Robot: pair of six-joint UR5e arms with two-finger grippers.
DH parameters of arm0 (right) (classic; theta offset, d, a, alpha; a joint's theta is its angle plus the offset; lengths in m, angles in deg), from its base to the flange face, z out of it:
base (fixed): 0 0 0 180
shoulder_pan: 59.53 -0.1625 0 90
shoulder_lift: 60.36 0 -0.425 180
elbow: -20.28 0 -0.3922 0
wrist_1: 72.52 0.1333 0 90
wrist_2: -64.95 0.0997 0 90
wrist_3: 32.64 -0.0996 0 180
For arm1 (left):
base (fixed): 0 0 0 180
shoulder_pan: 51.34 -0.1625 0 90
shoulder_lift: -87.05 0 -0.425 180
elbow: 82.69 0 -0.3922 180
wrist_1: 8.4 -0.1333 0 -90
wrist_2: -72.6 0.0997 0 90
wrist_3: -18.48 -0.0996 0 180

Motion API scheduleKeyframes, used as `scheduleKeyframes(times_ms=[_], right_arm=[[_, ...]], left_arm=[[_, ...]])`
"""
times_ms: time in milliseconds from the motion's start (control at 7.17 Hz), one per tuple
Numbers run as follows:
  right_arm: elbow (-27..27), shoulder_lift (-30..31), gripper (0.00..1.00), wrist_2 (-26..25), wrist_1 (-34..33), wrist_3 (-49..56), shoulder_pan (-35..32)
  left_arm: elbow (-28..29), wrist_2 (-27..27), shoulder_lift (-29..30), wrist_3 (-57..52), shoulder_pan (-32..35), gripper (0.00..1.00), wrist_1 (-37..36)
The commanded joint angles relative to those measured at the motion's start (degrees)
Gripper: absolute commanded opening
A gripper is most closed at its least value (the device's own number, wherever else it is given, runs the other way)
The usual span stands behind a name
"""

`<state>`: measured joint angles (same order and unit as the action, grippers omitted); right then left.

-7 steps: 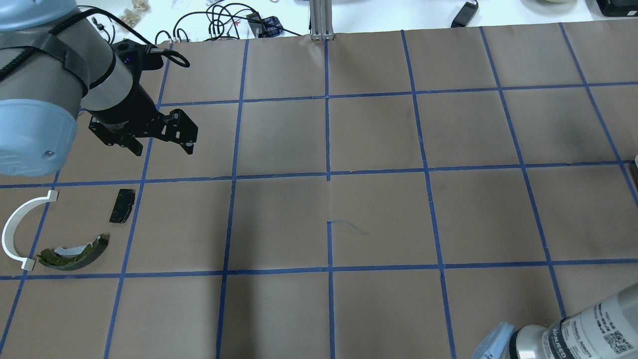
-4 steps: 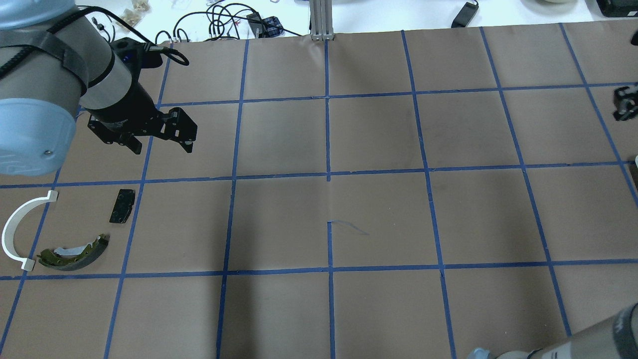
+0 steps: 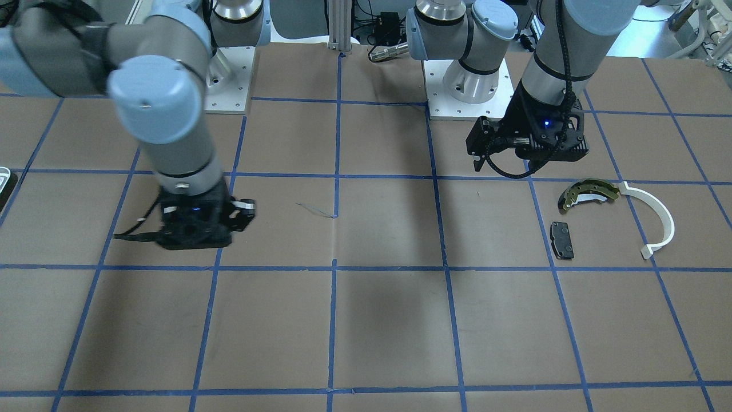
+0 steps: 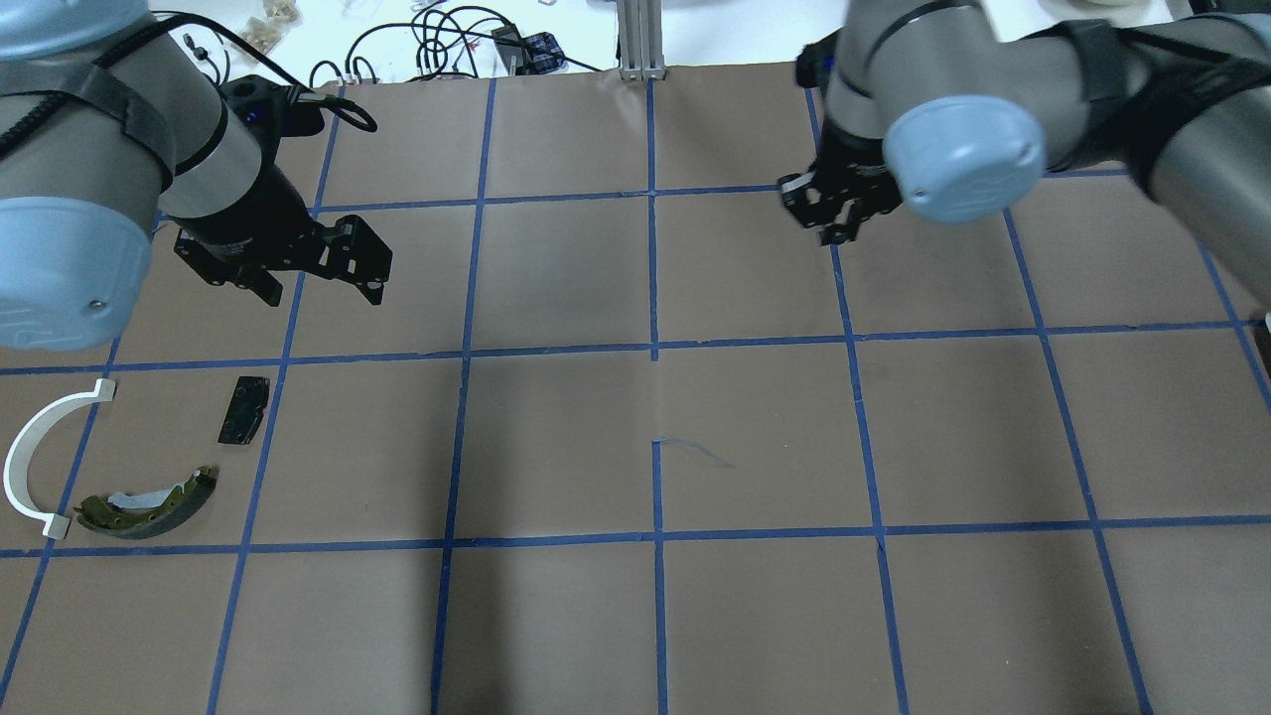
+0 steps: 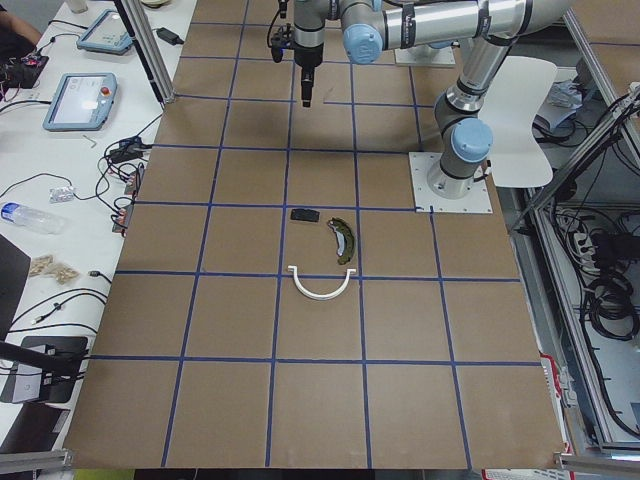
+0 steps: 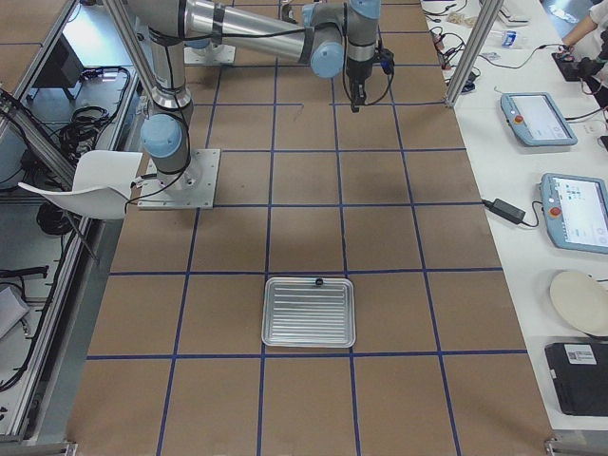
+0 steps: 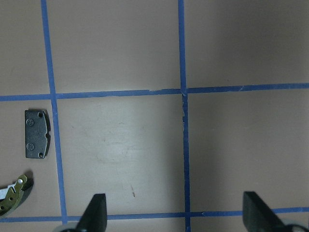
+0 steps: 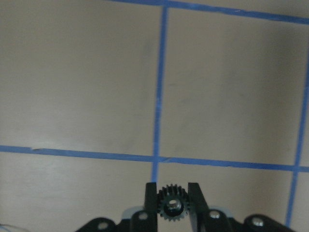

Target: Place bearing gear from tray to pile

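My right gripper [image 4: 829, 214] is shut on the bearing gear [image 8: 172, 205], a tiny black toothed ring with a silvery centre, and holds it above the table right of the centre line. The pile lies at the left: olive-gold brake shoe [image 4: 149, 501], white arc [image 4: 30, 457] and black pad [image 4: 243, 409]. My left gripper [image 4: 323, 286] hangs open and empty just beyond the pile; its wrist view shows the pad [image 7: 37, 133] and the shoe's tip [image 7: 12, 198]. The tray [image 6: 269, 313] lies far to the right.
A small dark round thing [image 6: 319, 281] sits at the tray's far rim. Brown paper with a blue tape grid covers the table. Cables and a metal post [image 4: 640, 40] stand at the far edge.
My right arm has swung in from the right edge to the far middle of the table, moving left with the gear. My left arm has barely moved.
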<state>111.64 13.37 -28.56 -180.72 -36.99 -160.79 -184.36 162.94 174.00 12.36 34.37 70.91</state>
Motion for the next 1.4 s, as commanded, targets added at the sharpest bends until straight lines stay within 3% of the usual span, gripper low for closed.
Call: scheduleKeyframes(times_ms=[0, 279, 419, 558, 698, 977, 1256], right_arm=[[0.39, -6.3, 0.0, 0.26, -4.44, -8.11, -14.53], [0.66, -13.5, 0.0, 1.4, -11.38, -15.75, -18.01], [0.75, -14.05, 0.0, 2.71, -11.86, -15.86, -18.19], [0.84, -13.97, 0.14, 5.51, -11.95, -16.3, -18.45], [0.84, -13.8, 0.99, 6.14, -13.08, -15.6, -17.58], [0.75, -9.08, 1.0, 10.6, -9.35, -12.89, -9.55], [0.84, -0.47, 1.0, 7.76, 3.9, 17.11, 7.03]], left_arm=[[-0.19, 0.1, -0.11, -0.03, -0.02, 1.0, -0.13], [-0.19, 0.02, 0.07, -0.03, -0.02, 1.0, -0.22], [-0.1, -0.07, 0.24, -0.03, -0.02, 1.0, -0.22], [-0.19, 0.1, -0.02, -0.03, 0.07, 1.0, -0.13], [-0.19, 0.1, -0.02, -0.03, 0.07, 1.0, -0.13], [0.68, -0.07, -0.02, 0.05, 0.16, 1.0, -0.13], [0.69, -0.07, 0.5, 0.05, 0.16, 1.0, -0.13]])
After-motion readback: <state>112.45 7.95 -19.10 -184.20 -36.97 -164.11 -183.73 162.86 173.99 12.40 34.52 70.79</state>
